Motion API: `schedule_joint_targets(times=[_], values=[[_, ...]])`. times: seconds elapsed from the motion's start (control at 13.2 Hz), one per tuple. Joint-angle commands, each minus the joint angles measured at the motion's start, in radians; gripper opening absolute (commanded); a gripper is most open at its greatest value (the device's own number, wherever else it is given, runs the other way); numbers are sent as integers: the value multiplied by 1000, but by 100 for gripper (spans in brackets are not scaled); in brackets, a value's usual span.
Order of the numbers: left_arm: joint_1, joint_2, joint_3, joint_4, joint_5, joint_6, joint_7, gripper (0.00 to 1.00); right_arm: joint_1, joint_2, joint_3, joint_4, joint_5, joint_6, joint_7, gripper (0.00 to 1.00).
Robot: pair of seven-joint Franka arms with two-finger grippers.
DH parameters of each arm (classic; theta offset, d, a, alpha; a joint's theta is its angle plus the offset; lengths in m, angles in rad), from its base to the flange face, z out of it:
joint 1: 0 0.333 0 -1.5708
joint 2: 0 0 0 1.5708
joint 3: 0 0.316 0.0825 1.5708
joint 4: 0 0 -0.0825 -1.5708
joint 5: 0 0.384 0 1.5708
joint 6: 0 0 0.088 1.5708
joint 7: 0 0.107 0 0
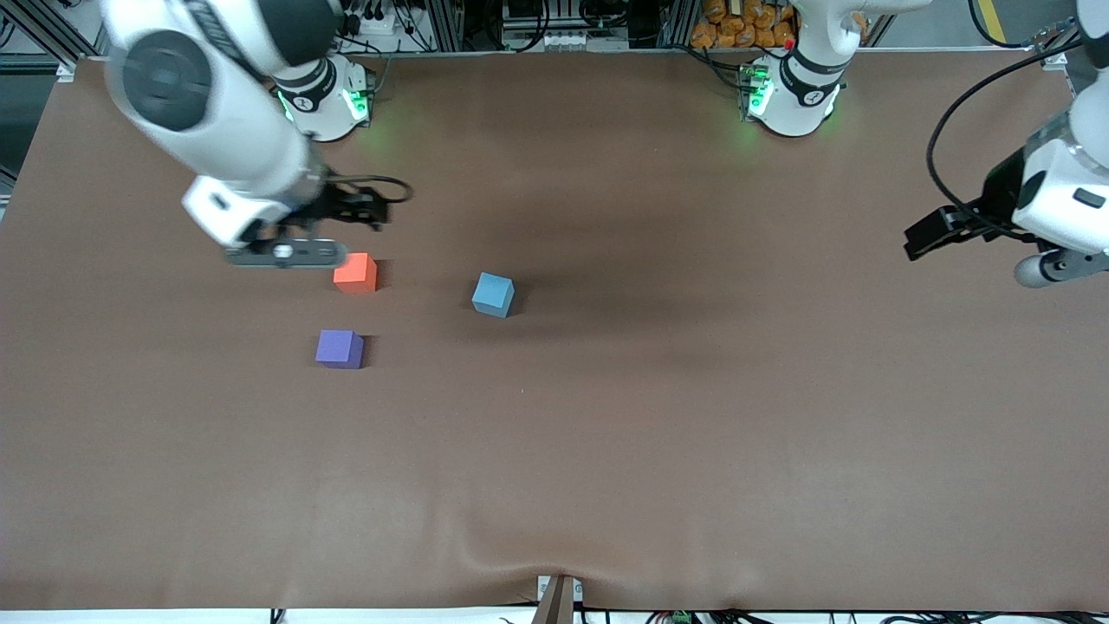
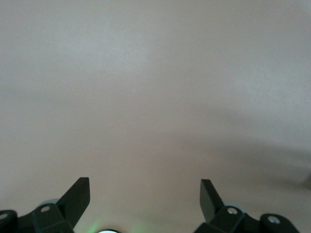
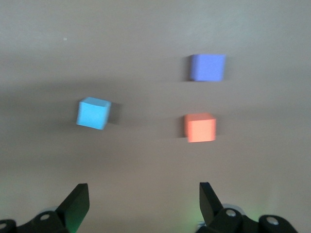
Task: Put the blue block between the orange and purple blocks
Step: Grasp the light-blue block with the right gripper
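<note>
Brown tabletop (image 1: pixel 658 416) fills the front view: blue block (image 1: pixel 493 294) mid-frame, orange block (image 1: pixel 355 273) and purple block (image 1: pixel 339 348) toward frame-left. Right gripper (image 1: pixel 359 208) hangs spread upper left, empty. Left gripper (image 2: pixel 145 194), spread, waits over bare table. Right wrist view: the blue cube looks light, matte, rigid; pinch opposite flat faces.

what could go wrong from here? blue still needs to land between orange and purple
1. The gap between the orange block and the purple block looks narrow; setting the blue block in could nudge either one.
2. The blue block sits rotated against the other two, so a pinch may catch its corners and twist it.
3. The right end effector, open, hangs high above the table and could clip the orange block going down. The left end effector waits, open.
</note>
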Motion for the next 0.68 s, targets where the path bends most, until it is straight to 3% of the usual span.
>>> schedule_joint_targets(times=[0.0,0.3,0.61], values=[[51,-87,-17,-133,9,98,102,100,13,26,63,-89,22,159,174,100],[63,-105,-15,-169,6,135,139,100,96,99,100,-301,7,532,384,100],[63,-99,-15,-157,-3,136,148,100,131,153,112,-375,-24,605,409,100]])
